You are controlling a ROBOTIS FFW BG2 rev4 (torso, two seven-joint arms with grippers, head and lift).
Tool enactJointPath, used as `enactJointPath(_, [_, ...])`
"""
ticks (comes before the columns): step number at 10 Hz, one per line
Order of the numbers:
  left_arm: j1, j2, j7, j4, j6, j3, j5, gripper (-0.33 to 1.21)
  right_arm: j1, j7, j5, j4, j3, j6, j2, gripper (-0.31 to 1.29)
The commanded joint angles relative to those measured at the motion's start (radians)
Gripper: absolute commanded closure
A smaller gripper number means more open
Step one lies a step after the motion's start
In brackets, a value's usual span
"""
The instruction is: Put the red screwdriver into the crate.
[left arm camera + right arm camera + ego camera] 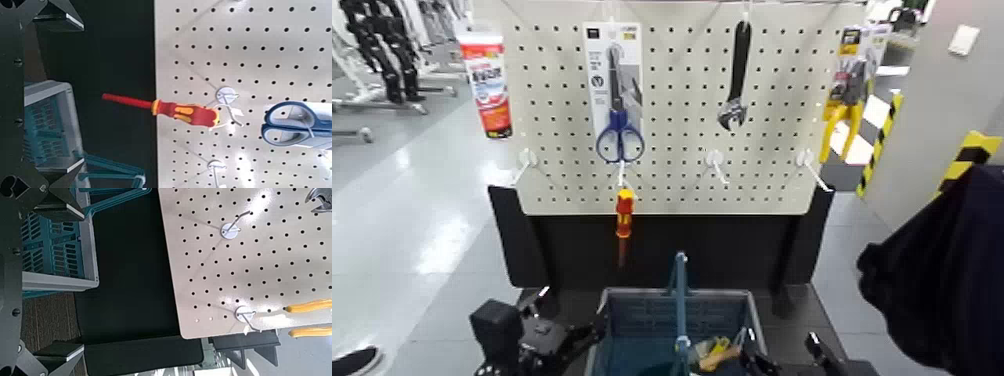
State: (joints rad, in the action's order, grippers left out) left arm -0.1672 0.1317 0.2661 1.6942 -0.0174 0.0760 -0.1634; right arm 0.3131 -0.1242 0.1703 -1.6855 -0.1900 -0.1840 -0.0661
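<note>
**Red screwdriver hangs on the pegboard, crate waits below**

The red screwdriver [624, 212] hangs from a white hook at the lower edge of the pegboard [672, 110], with its handle up and its thin shaft pointing down in front of a dark panel [662, 250]. In the left wrist view the same screwdriver [185, 113] shows its red and yellow handle against the board, and its tip reaches over the dark panel — nothing touches it.

Just above it on the board hang the blue-handled scissors [619, 110] in their package. More to the right hangs a dark wrench [736, 80], and at the right edge the yellow-handled pliers [847, 100].

The crate [632, 325] stands on the surface below the board, almost straight under the screwdriver but well apart from it. Its teal handle [680, 300] stands upright across the middle, and something yellow lies inside.

The left gripper [547, 340] is low beside the left side of the crate. The right gripper [802, 355] is low at the right side. For both the fingers are apart.
</note>
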Motion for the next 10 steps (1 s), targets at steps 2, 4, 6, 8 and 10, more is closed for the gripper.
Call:
enactJointPath(2, [0.094,0.014,0.047,-0.019,0.047,0.004,-0.001,0.11,-0.002,0.0,0.002,0.003,-0.002,-0.002,0.0,0.14])
enactJointPath(4, [0.152,0.026,0.082,-0.045,0.071,0.005,-0.002,0.11,-0.002,0.0,0.002,0.004,-0.002,-0.002,0.002,0.14])
enactJointPath(6, [0.224,0.048,0.117,-0.085,0.089,0.028,-0.007,0.11,-0.002,0.0,0.002,0.004,-0.003,0.0,0.002,0.14])
enactJointPath(8, [0.293,0.055,0.16,-0.136,0.088,0.053,-0.013,0.11,-0.003,0.0,0.003,0.004,-0.005,0.0,0.002,0.14])
enactJointPath(10, [0.351,0.059,0.177,-0.177,0.086,0.076,-0.021,0.11,-0.006,0.002,0.003,0.006,-0.008,0.0,0.002,0.14])
